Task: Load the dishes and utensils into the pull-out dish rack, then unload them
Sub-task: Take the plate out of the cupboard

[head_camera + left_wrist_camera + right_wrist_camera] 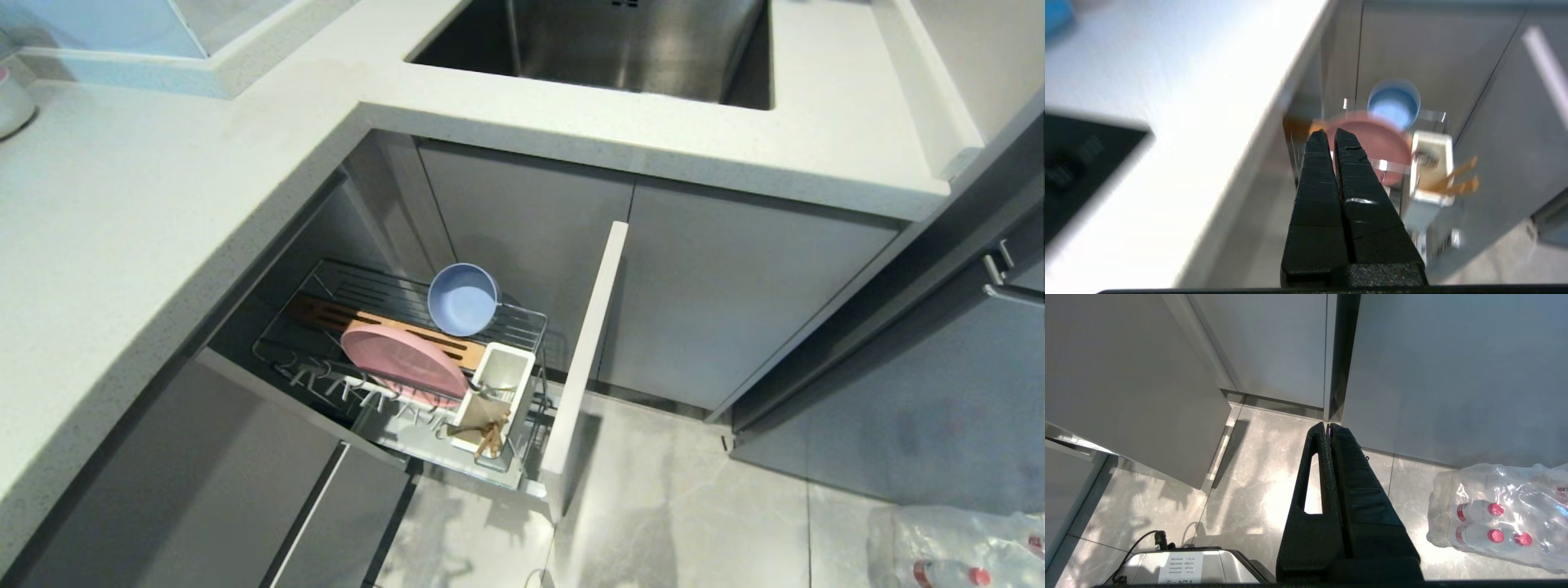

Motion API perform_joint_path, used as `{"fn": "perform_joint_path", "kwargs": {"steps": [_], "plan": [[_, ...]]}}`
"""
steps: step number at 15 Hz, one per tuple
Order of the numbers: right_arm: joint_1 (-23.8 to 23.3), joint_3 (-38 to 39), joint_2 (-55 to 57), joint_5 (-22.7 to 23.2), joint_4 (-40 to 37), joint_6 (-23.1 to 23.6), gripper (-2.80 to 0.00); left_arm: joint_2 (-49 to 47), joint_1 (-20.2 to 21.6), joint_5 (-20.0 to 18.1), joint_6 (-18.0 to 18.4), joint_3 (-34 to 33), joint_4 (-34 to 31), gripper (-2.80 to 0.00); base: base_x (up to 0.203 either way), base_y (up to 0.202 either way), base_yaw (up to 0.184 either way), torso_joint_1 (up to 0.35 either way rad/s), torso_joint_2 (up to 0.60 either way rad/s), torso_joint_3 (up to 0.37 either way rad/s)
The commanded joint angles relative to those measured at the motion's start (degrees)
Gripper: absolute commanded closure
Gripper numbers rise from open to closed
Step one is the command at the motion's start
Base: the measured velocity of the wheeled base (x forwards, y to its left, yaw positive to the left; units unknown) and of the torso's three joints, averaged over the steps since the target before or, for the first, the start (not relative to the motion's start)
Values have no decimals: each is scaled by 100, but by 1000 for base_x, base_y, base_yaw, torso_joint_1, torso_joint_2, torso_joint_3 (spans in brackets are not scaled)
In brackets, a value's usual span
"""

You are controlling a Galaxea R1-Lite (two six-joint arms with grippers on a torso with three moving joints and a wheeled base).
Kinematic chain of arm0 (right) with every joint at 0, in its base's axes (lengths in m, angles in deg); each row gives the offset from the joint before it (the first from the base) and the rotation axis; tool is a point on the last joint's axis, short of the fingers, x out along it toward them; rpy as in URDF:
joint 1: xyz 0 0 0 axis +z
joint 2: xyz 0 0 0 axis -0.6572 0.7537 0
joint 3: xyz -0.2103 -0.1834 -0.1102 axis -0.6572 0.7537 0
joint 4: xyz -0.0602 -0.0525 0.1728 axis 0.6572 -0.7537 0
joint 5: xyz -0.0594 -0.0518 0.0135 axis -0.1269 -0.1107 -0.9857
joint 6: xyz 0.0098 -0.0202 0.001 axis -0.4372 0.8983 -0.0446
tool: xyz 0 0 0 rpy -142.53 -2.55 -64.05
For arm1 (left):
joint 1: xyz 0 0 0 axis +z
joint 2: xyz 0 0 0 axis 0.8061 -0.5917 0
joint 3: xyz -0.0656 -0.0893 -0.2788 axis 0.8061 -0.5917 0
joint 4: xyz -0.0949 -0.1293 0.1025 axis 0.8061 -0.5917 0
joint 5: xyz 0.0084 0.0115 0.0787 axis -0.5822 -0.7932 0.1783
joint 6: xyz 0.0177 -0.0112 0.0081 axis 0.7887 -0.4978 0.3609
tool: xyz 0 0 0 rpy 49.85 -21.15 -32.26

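Observation:
The pull-out dish rack (522,322) stands drawn out of the corner cabinet under the counter. A pink plate (400,359) leans among its prongs, and a blue-grey bowl (463,300) sits on edge behind it. Wooden chopsticks (490,437) and a slim silver utensil (487,393) rest in the white utensil cup (495,392). Neither arm shows in the head view. My left gripper (1331,134) is shut and empty, high beside the counter edge, with the pink plate (1380,143), bowl (1394,102) and chopsticks (1453,179) below it. My right gripper (1327,426) is shut and empty above the floor.
The rack's grey front panel (584,359) juts out to its right. A sink (620,41) is set in the white counter (147,245) above. A wrapped pack of bottles (963,547) lies on the floor at the right, seen as the bottle pack (1498,514). A lower drawer front (245,482) stands left of the rack.

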Motion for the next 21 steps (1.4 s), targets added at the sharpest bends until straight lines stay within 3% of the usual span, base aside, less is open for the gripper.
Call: {"fn": "perform_joint_path", "kwargs": {"steps": [1, 4, 7, 11, 13, 15, 18, 21], "plan": [[1, 0, 0, 0, -7, -1, 0, -249, -1, -57, 9, 768, -231, 0, 0, 0, 0, 0, 0, 0], [1, 0, 0, 0, 0, -1, 0, -1289, -13, -180, -16, 2241, -530, 0, 0, 0, 0, 0, 0, 0], [1, 0, 5, -5, -3, -1, 0, -2516, 4, -188, -92, 3406, -413, 0, 0, 0, 0, 0, 0, 0], [1, 0, 9, -2, -2, -1, 0, -4027, -14, 115, -626, 4927, -46, 0, 0, 0, 0, 0, 0, 0], [1, 0, 0, 0, 2, -1, 0, -4807, -77, 642, -1155, 5554, 8, 0, 0, 0, 0, 0, 0, 0], [1, 0, 0, 0, 2, -1, 0, -5384, -505, 1444, -1737, 5968, 24, 0, 0, 0, 0, 0, 0, 0], [1, 0, 6, 0, 2, -1, 0, -6028, -1662, 2790, -2377, 6238, 34, 0, 0, 0, 0, 0, 0, 0], [1, 0, 0, 0, 2, -1, 0, -6486, -2971, 3875, -2863, 6219, 38, 0, 0, 0, 0, 0, 0, 0]]}}
